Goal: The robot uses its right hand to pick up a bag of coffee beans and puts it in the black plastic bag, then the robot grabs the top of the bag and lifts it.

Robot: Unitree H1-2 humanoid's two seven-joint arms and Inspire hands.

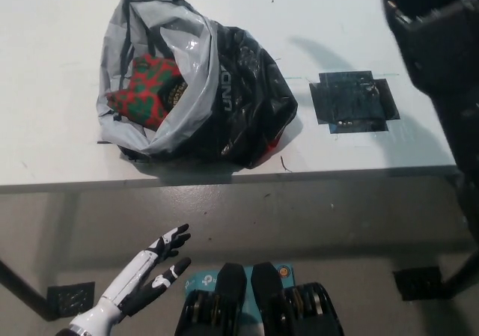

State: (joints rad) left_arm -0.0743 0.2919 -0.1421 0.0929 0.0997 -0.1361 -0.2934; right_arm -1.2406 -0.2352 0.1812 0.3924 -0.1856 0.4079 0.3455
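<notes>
Near the white worktop's [60, 66] front edge, the black plastic bag [224, 104] lies mouth leftward, coffee bean bag [146, 89] inside. Left robot hand [153, 272] hangs released below; right robot hand unseen, arm [441, 59] at right edge.

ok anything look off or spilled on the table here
Nothing spilled. The black plastic bag lies slumped on its side near the table edge, mouth gaping, with the red and green coffee bag showing inside.

White table [60, 126], black tape patch [350, 101], grey floor [314, 224]
</notes>
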